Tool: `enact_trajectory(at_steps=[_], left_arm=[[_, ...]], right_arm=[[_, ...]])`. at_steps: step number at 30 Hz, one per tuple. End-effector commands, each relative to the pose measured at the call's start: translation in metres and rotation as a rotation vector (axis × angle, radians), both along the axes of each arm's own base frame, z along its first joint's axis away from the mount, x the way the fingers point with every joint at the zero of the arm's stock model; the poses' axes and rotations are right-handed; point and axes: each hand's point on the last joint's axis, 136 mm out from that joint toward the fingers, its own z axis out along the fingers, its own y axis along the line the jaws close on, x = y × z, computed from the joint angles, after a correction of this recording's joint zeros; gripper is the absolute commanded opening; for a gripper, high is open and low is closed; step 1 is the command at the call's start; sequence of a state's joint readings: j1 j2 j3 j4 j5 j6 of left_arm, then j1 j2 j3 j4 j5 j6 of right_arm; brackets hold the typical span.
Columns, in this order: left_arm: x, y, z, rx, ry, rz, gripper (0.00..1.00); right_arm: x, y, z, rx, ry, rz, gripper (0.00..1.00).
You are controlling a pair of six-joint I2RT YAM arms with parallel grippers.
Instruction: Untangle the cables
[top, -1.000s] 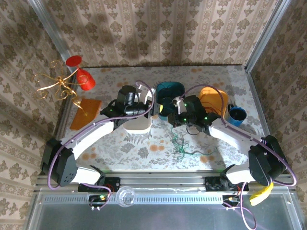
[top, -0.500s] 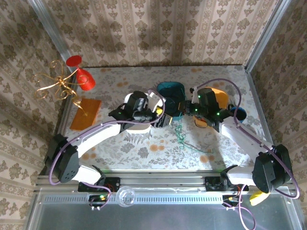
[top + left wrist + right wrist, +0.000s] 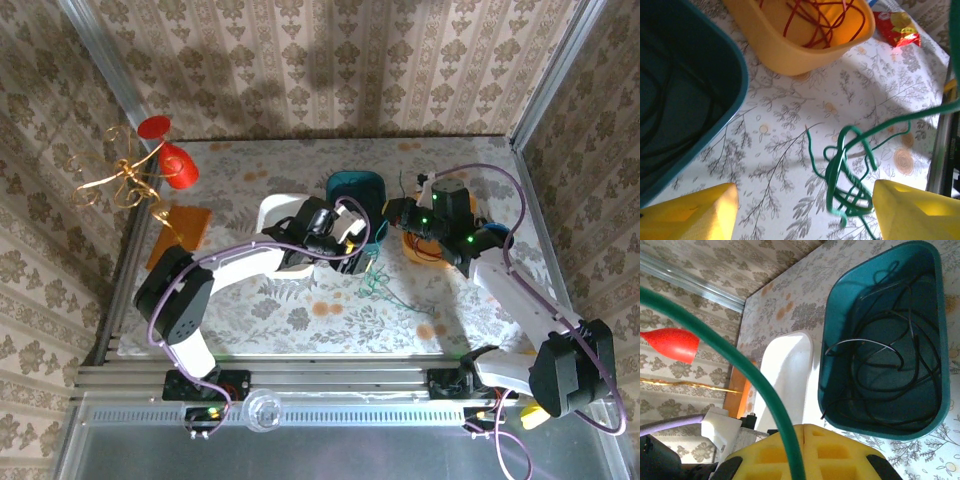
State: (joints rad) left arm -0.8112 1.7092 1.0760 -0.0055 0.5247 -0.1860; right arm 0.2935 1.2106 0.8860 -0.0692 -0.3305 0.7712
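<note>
floral-print table [image 3: 300,310] set within patterned walls. we mark the right gripper [image 3: 802,450], its yellow pads pressed together on a strand of the green cable [image 3: 765,390], which arcs up past the lens. the rest of that cable lies in a loose tangle on the cloth, seen between the widely spread fingers of the left gripper [image 3: 802,200]. black cable [image 3: 880,355] coils in the teal bin [image 3: 850,305]; red cable [image 3: 815,20] lies in the orange bin [image 3: 790,55]. from above, the raised strand seems to run from the tangle to the right gripper.
</note>
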Motion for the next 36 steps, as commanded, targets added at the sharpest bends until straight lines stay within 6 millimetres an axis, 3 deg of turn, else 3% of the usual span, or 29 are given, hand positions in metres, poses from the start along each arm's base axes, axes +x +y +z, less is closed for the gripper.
enact_trajectory(at_steps=[1, 4, 11, 13, 24, 28, 32, 36], left_arm=[[-0.005, -0.014, 0.012, -0.055, -0.01, -0.064, 0.69], [-0.007, -0.017, 0.006, -0.041, 0.004, -0.08, 0.58], [-0.006, -0.015, -0.005, -0.016, 0.023, -0.072, 0.09], [-0.005, -0.013, -0.006, -0.01, 0.018, -0.059, 0.0], [-0.011, 0.011, -0.013, 0.007, 0.061, 0.001, 0.0], [-0.014, 0.024, -0.013, 0.012, 0.072, 0.027, 0.0], [-0.019, 0.035, -0.005, -0.014, 0.092, 0.044, 0.0], [-0.024, 0.039, 0.008, -0.062, 0.122, 0.028, 0.0]], right_arm=[[-0.004, -0.002, 0.003, 0.065, 0.008, -0.016, 0.0], [-0.001, -0.005, 0.004, 0.102, 0.014, -0.042, 0.0], [-0.002, -0.019, 0.004, 0.07, 0.015, -0.109, 0.0], [-0.005, -0.029, 0.001, 0.017, 0.027, -0.143, 0.0], [-0.052, -0.125, -0.046, -0.493, 0.225, -0.456, 0.0], [-0.069, -0.154, -0.052, -0.601, 0.248, -0.559, 0.0], [-0.079, -0.173, -0.05, -0.67, 0.247, -0.632, 0.0], [-0.079, -0.172, -0.059, -0.679, 0.267, -0.61, 0.0]])
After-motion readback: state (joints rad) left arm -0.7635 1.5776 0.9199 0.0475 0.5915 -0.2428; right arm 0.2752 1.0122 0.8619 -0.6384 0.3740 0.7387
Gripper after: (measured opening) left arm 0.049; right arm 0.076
